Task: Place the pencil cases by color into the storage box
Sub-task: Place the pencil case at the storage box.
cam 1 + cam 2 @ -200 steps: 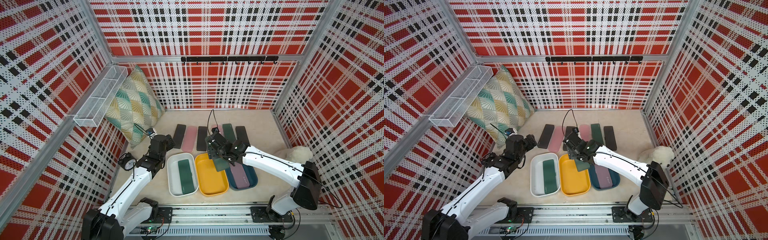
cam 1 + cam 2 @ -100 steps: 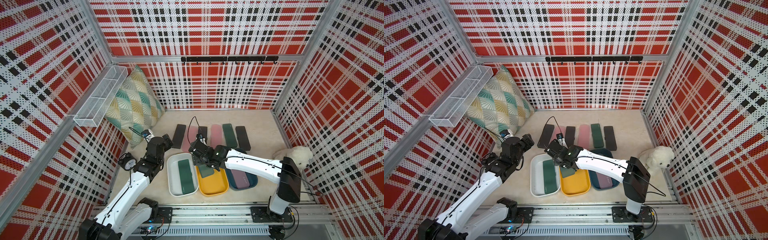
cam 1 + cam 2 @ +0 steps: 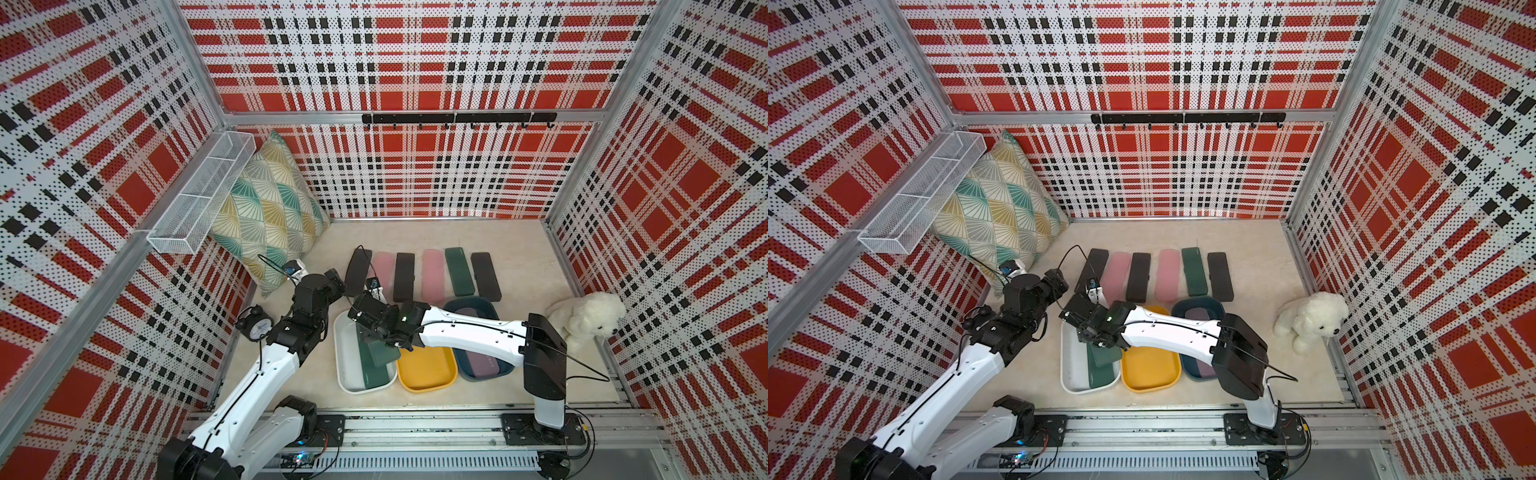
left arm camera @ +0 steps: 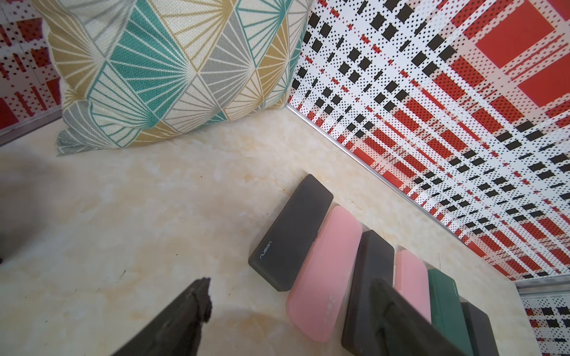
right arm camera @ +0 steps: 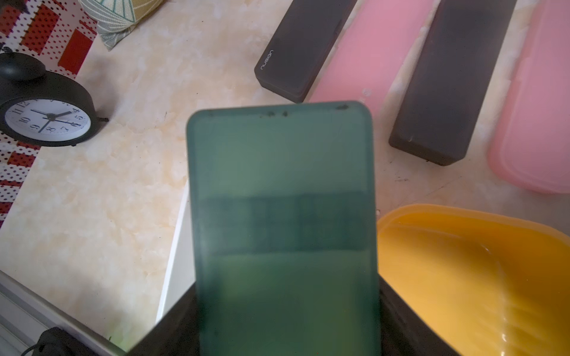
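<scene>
Six pencil cases (image 3: 404,276) on beige marble tabletop (image 3: 519,245), plaid walls (image 3: 415,187); right gripper (image 3: 377,345) clamps green case (image 5: 282,185), left gripper (image 3: 337,283) spread.

- 2 arms, the left arm (image 3: 266,370) and the right arm (image 3: 469,336), share 1 build: smooth white shells on the long links and blocky black housings at the joints.
- Both stand on black base plates (image 3: 515,428) bolted to the aluminium rail (image 3: 415,428).
- A thin black cable (image 3: 478,325) runs along each white shell, leading away from the rail.
- Small dark screw heads dot the right arm's shell.
- At the end farthest from the rail, each wrist carries a small white-and-blue camera module (image 3: 294,269).
- The left gripper (image 3: 336,284) has matte black fingers (image 4: 185,320).
</scene>
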Robot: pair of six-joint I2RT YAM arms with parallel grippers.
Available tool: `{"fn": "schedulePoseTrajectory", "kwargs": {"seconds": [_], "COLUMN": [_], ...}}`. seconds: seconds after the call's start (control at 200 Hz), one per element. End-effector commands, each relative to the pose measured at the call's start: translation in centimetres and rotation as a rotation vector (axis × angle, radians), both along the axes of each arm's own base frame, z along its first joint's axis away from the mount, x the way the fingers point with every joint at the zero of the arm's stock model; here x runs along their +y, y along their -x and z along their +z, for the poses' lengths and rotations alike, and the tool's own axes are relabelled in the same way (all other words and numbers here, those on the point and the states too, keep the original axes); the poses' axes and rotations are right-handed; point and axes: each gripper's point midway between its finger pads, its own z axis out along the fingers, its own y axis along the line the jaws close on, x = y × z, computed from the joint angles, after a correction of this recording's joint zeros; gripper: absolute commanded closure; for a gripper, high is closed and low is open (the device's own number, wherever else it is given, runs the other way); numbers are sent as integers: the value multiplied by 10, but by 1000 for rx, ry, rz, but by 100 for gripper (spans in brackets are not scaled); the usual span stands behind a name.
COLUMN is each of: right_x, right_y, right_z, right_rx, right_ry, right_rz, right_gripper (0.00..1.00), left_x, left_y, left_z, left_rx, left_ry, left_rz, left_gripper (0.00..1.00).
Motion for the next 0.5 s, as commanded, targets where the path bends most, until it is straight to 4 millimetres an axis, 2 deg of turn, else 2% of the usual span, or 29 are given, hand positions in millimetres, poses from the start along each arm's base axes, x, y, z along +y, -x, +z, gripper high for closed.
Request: {"fn": "schedulePoseTrajectory", "kwargs": {"seconds": [0.0, 0.336, 0.496], "right_x": [19, 35, 45], "right_y": [3, 7, 10], "right_z": [4, -21, -33], "right_rx": [3, 43, 61], "right_ry": [-52, -57, -56], "right_rz": [-6, -13, -7], "right_gripper": [48, 49, 49], "left_x": [10, 29, 35], "left_y": [3, 14, 17], "left_z": [22, 52, 56], "left_rx": [-51, -114, -130], "left_ry": [9, -8, 1], "left_rz": [43, 126, 147], "left_gripper": [15, 15, 15]}}
